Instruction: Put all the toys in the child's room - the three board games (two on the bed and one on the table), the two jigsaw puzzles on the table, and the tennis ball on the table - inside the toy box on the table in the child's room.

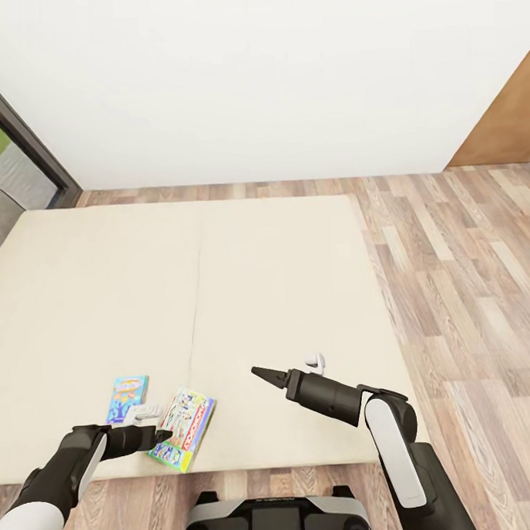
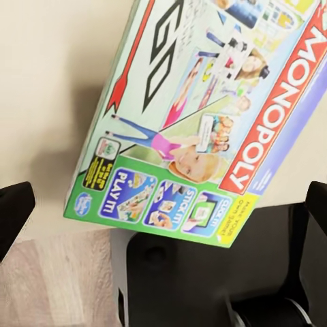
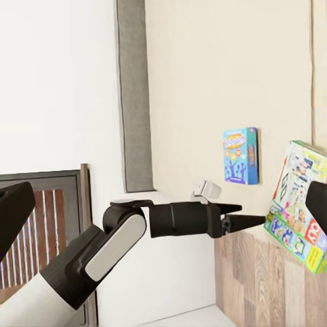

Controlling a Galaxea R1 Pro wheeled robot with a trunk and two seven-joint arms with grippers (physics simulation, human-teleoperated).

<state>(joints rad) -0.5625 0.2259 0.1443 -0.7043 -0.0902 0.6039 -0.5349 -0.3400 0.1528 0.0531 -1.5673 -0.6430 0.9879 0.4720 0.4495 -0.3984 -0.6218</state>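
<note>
Two board games lie near the front edge of the bed (image 1: 297, 294). The white, green-edged Monopoly box (image 1: 183, 429) hangs a little over that edge, and a small blue box (image 1: 128, 398) rests just beyond it to the left. My left gripper (image 1: 163, 436) is open at the Monopoly box's (image 2: 197, 116) near edge. Its dark fingers (image 2: 13, 214) stand wide on either side without touching the box. In the right wrist view the left gripper (image 3: 255, 220) points at the Monopoly box (image 3: 296, 204), with the blue box (image 3: 240, 155) beyond. My right gripper (image 1: 260, 371) hovers open over bare mattress to the right.
Wood plank floor (image 1: 466, 287) runs along the bed's right side and behind it to the white wall. A dark-framed window (image 1: 17, 152) stands at the left and a wooden door (image 1: 506, 127) at the far right. My base (image 1: 276, 519) sits against the bed's front edge.
</note>
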